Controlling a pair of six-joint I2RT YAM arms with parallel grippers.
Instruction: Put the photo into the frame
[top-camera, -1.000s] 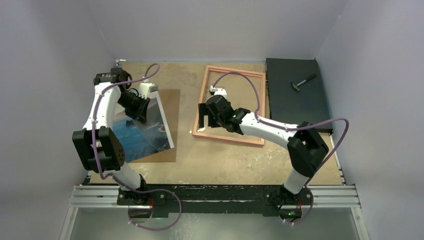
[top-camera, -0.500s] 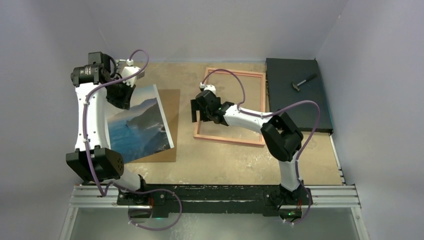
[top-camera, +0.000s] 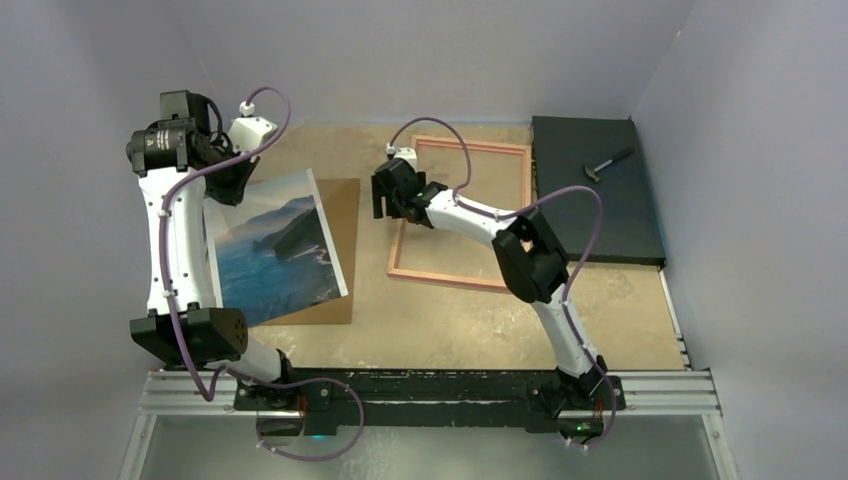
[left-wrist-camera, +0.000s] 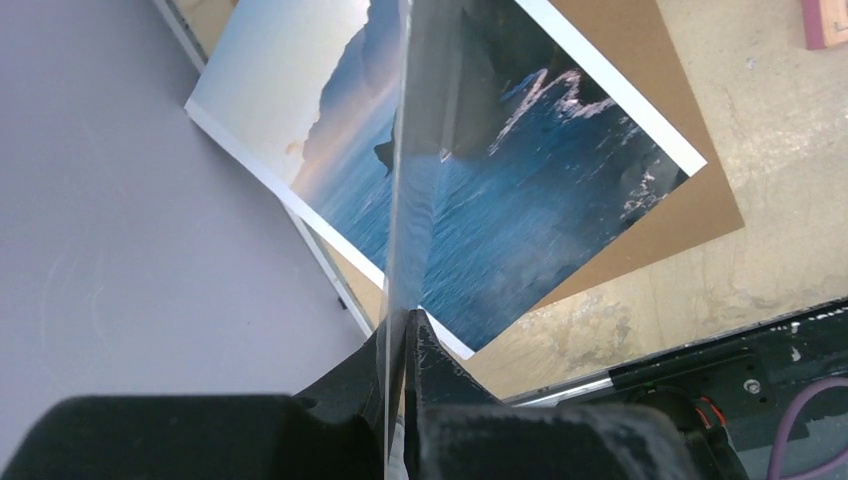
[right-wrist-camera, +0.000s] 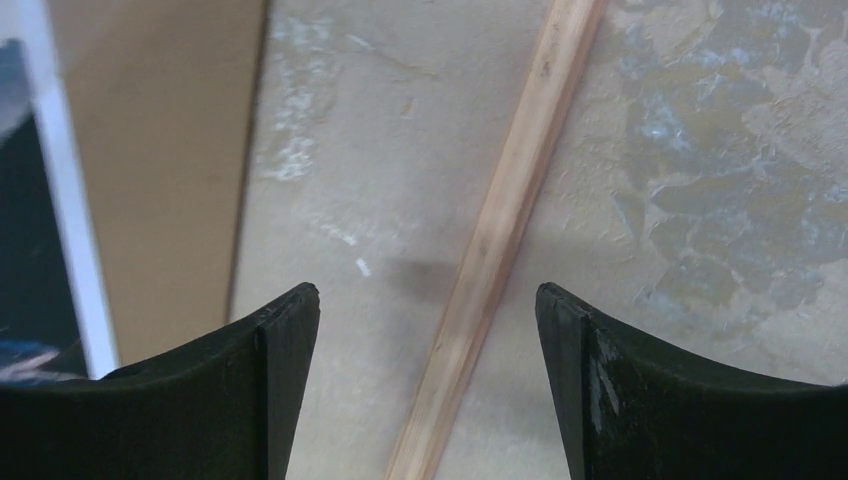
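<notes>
Tabletop (top-camera: 440, 320): photo (top-camera: 275, 255) on brown board (top-camera: 345, 200) beneath left gripper (left-wrist-camera: 405, 325) (pinching thin clear sheet (left-wrist-camera: 402, 150)); right gripper (right-wrist-camera: 428, 292) wide, empty, above frame (right-wrist-camera: 517, 170) rail.

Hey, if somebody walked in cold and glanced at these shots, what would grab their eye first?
The big seascape photo, lying on a brown board on the left, stands out first. Next, the left end effector is pinched shut on a thin clear sheet held edge-on above that photo. To the right, the open right end effector hovers over the left rail of the frame.
</notes>
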